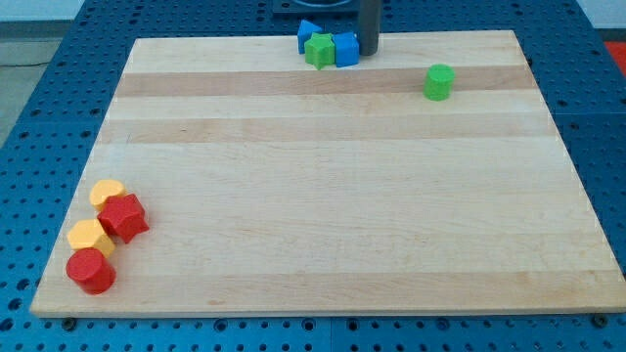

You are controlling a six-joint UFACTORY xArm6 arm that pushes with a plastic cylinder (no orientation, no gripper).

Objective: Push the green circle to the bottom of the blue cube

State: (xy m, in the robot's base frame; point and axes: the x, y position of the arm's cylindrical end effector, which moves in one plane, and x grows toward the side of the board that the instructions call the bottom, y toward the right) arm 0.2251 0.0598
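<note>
The green circle stands alone on the wooden board near the view's top right. The blue cube sits at the board's top edge, touching a green star-shaped block on its left. Another blue block lies behind the green star at the very edge. My tip is just right of the blue cube, close to or touching it, and well left of and above the green circle.
At the view's bottom left sits a cluster: a yellow block, a red star-like block, a second yellow block and a red cylinder. The board lies on a blue perforated table.
</note>
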